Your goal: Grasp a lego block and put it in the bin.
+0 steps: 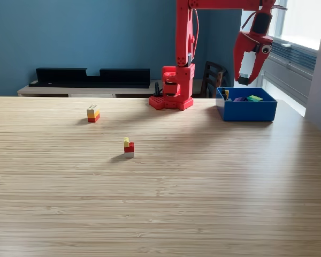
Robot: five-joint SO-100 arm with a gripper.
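While two lego stacks wait on the wooden table (203,203), nearest block (129,148) seen close to centre: red, yellow piece on top, pale piece beneath, standing upright, taller than wide. Second stack (93,113), white over yellow over red, farther back and toward the exterior view's left, well apart from the first. Blue bin (246,111) at the back toward the exterior view's right, holding a few coloured pieces, green and purple among them. Red arm bolted to a base (171,100) at the table's far edge, just beside the bin. Gripper (245,80) raised above the bin, pointing downward, googly eye on its side; jaws close together, something most likely held, though what it is cannot be told from this angle. Judged from this layout: both blocks lie well away from the gripper, toward the exterior view's left and nearer the camera, so next reach likely swings across the base, with the central red stack probably the shorter trip.
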